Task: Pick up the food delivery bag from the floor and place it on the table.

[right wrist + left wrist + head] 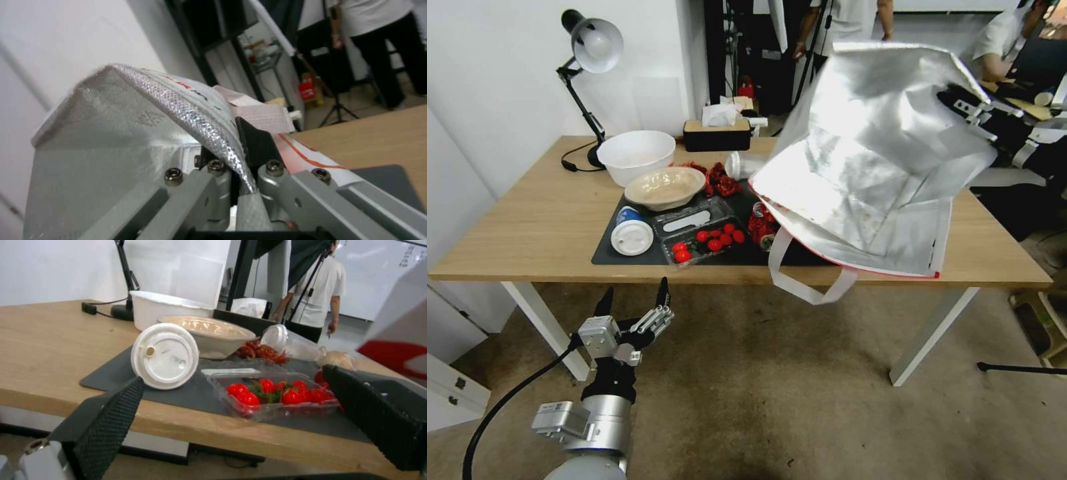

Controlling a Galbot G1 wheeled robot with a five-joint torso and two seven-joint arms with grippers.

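Table [547, 220], light wood with dark mat: your right gripper [242, 173] is clamped on the foil rim of the food delivery bag [867, 167], which hangs below the jaws, apparently just above the tabletop; left gripper [634, 313] idle, spread.

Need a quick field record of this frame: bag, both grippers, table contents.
bag: food delivery bag held above the table's right half, foil lining showing, one loop handle hanging over the front edge
right gripper: shut on the bag's rim
left gripper: open, low in front of the table, holding nothing
on mat: lidded cup, strawberry box, tan bowl
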